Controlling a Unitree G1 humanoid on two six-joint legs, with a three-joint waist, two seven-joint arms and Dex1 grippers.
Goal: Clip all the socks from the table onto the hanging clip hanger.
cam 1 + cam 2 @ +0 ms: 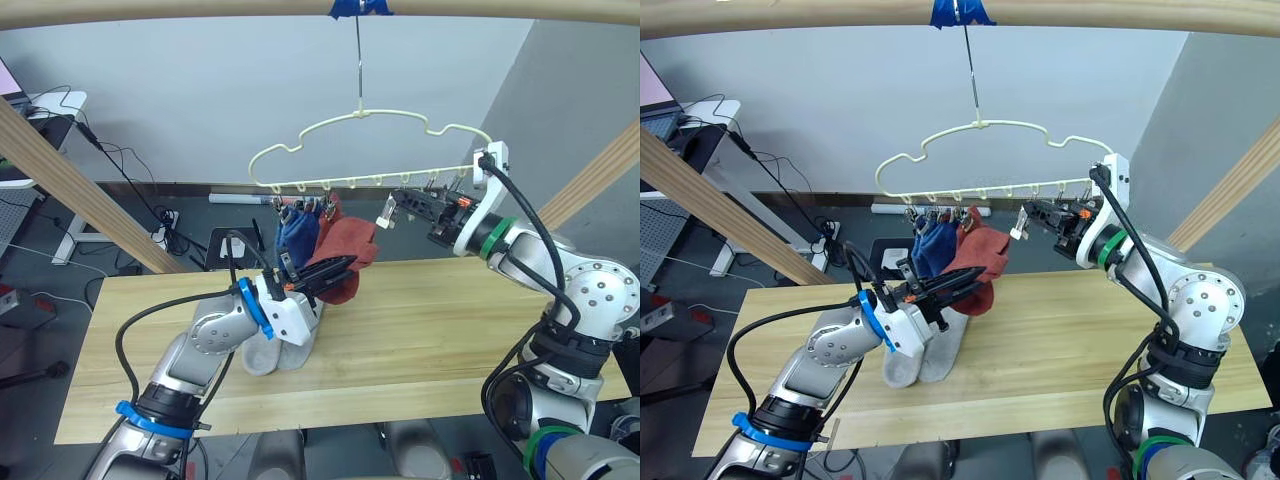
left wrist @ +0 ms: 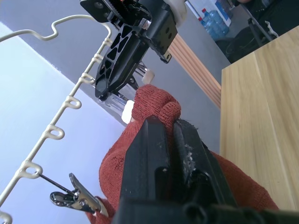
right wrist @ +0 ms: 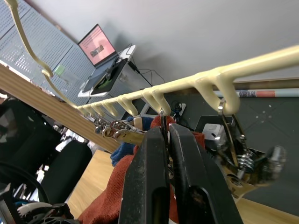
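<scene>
The pale yellow clip hanger hangs by its hook above the table. A blue sock hangs clipped near the hanger's left end, with a bit of red fabric beside it. My left gripper is shut on a rust red sock, holding it up just under the clips. My right gripper is at the bar's right half, shut on a metal clip. Two light grey socks lie on the table under my left arm.
A round wooden pole with blue tape carries the hanger's hook. Slanted wooden poles stand at both sides. A desk with a laptop and cables is behind on the left.
</scene>
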